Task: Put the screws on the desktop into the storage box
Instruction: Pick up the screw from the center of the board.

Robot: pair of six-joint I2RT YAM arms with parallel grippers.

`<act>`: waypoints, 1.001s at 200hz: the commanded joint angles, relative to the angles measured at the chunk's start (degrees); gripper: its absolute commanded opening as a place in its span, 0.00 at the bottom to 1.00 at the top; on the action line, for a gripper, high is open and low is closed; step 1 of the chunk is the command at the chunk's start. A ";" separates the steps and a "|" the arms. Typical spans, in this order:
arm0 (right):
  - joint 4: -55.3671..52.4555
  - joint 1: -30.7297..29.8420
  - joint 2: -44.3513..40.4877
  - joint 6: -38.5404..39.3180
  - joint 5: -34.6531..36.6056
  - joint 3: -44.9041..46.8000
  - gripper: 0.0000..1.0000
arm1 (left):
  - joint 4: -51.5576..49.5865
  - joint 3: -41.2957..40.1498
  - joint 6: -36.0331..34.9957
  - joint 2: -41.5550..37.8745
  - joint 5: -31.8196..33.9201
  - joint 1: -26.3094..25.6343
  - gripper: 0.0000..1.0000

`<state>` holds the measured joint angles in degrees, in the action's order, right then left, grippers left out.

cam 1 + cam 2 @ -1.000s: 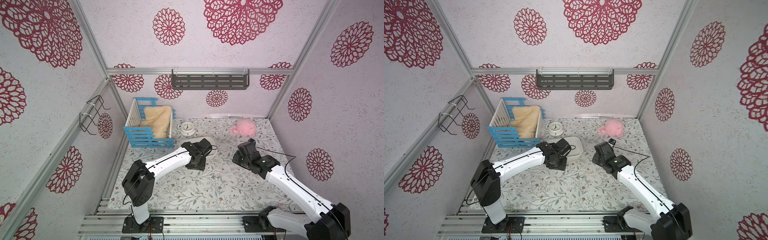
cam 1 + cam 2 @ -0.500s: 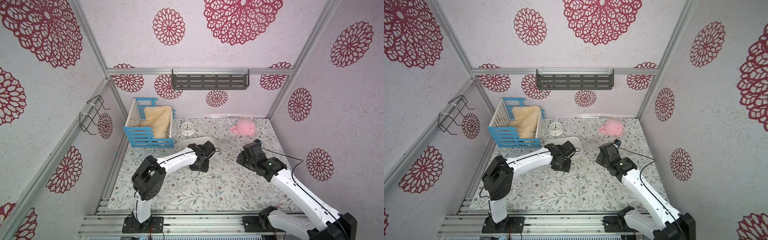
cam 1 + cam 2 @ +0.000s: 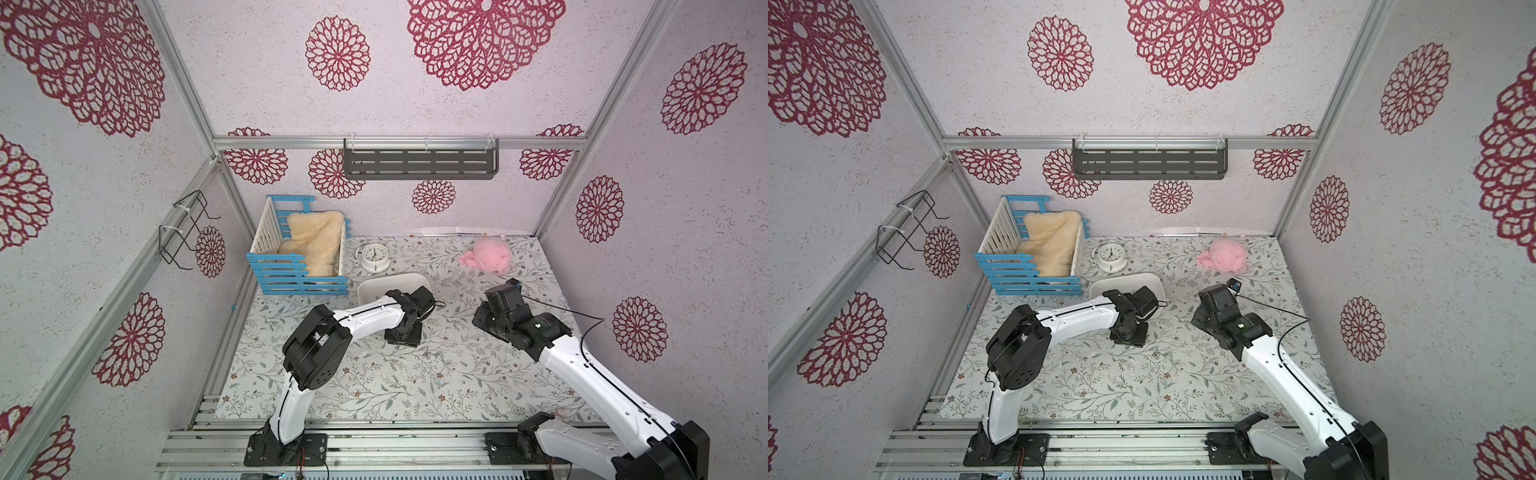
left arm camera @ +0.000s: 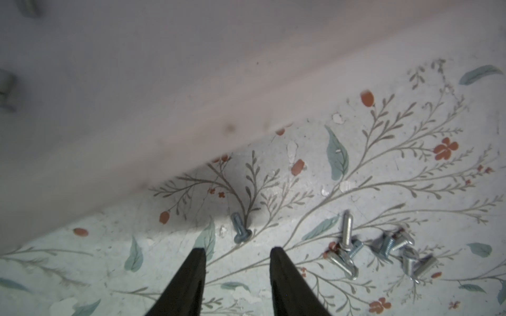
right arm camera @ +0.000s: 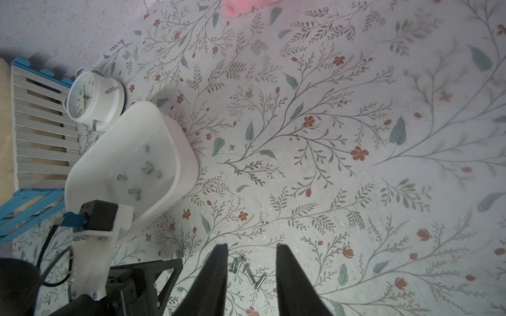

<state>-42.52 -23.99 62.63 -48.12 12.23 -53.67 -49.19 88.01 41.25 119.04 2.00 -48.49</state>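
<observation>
In the left wrist view my left gripper (image 4: 237, 250) is open and low over the desktop (image 4: 383, 177). One small silver screw (image 4: 240, 231) lies just beyond its fingertips. Several more screws (image 4: 383, 250) lie in a loose cluster off to one side. The white storage box (image 4: 137, 109) rises close behind as a blurred wall. In the right wrist view my right gripper (image 5: 252, 247) is open above the desktop, and a few screws (image 5: 247, 269) show between its fingers. The storage box (image 5: 186, 153) holds several screws (image 5: 142, 172). In both top views the left gripper (image 3: 403, 332) stands just in front of the box (image 3: 386, 282).
A white round clock (image 3: 374, 257) stands behind the box. A blue-and-white slatted crate (image 3: 299, 253) with a cream fleece is at the back left, and a pink soft lump (image 3: 486, 255) at the back right. Walls close in three sides.
My left gripper has come off the box and down to the desktop in front of it, its jaws a little narrower. The right arm has shifted slightly to the right.
</observation>
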 commanded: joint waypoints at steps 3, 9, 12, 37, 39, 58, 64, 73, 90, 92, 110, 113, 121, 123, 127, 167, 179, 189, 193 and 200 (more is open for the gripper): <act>1.39 0.74 -0.23 1.18 0.42 -0.12 0.34 | 0.50 1.67 -0.82 1.56 -0.53 -0.53 0.43; 1.37 0.81 -0.27 1.28 0.38 -0.04 0.34 | 0.50 1.91 -0.83 1.82 -0.68 -0.68 0.43; 1.31 0.90 -0.28 1.35 0.38 -0.05 0.34 | 0.46 1.92 -0.83 2.01 -0.75 -0.77 0.43; 1.39 1.23 -0.40 1.81 0.14 0.09 0.34 | 0.48 2.59 -0.99 2.86 -0.74 -0.73 0.43; 1.46 1.29 -0.40 1.80 0.16 0.13 0.34 | 0.49 2.65 -0.98 2.95 -0.72 -0.73 0.43; 1.74 1.59 -0.39 2.10 -0.04 0.31 0.34 | 0.50 3.04 -1.09 3.51 -0.72 -0.71 0.42; 1.81 1.78 -0.31 2.15 -0.10 0.32 0.34 | 0.49 3.13 -1.08 3.70 -0.68 -0.65 0.42; 1.87 1.88 -0.23 2.27 -0.19 0.39 0.34 | 0.49 3.22 -1.12 3.91 -0.69 -0.72 0.42; 2.19 2.02 -0.12 2.41 -0.51 0.45 0.35 | 0.49 3.29 -1.19 4.22 -0.75 -0.65 0.41; 2.18 2.08 -0.07 2.41 -0.51 0.48 0.35 | 0.43 3.31 -1.22 4.23 -0.74 -0.69 0.40; 2.52 2.31 -0.01 2.42 -0.71 0.67 0.35 | 0.44 3.14 -1.35 4.44 -0.73 -0.52 0.39; 2.57 2.28 -0.05 2.41 -0.84 0.63 0.35 | 0.49 3.07 -1.31 4.44 -0.76 -0.55 0.39; 2.73 2.34 -0.06 2.41 -0.89 0.80 0.35 | 0.47 2.90 -1.28 4.49 -0.97 -0.55 0.38; 2.82 2.36 -0.12 2.41 -0.91 0.79 0.35 | 0.49 2.88 -1.33 4.45 -0.95 -0.55 0.38; 2.83 2.37 -0.11 2.41 -0.97 0.89 0.35 | 0.44 2.79 -1.30 4.38 -1.05 -0.51 0.37; 3.63 2.46 -0.50 2.01 -1.59 1.70 0.35 | 0.49 1.64 -1.26 3.95 -1.14 -0.58 0.30; 3.61 2.49 -0.56 1.90 -1.68 1.80 0.35 | 0.50 1.44 -1.21 3.86 -1.06 -0.53 0.28; 3.59 2.45 -0.51 1.91 -1.73 1.76 0.35 | 0.44 1.42 -1.35 3.87 -1.12 -0.58 0.27; 3.59 2.45 -0.54 1.97 -1.74 1.79 0.35 | 0.49 1.44 -1.35 3.83 -1.12 -0.62 0.26; 3.71 2.47 -0.57 1.82 -1.78 1.77 0.35 | 0.48 1.46 -1.35 3.76 -1.17 -0.72 0.26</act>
<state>-40.77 -21.98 62.63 -46.96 10.63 -51.33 -48.88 90.19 40.49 122.65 1.32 -48.51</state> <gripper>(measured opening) 0.348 0.268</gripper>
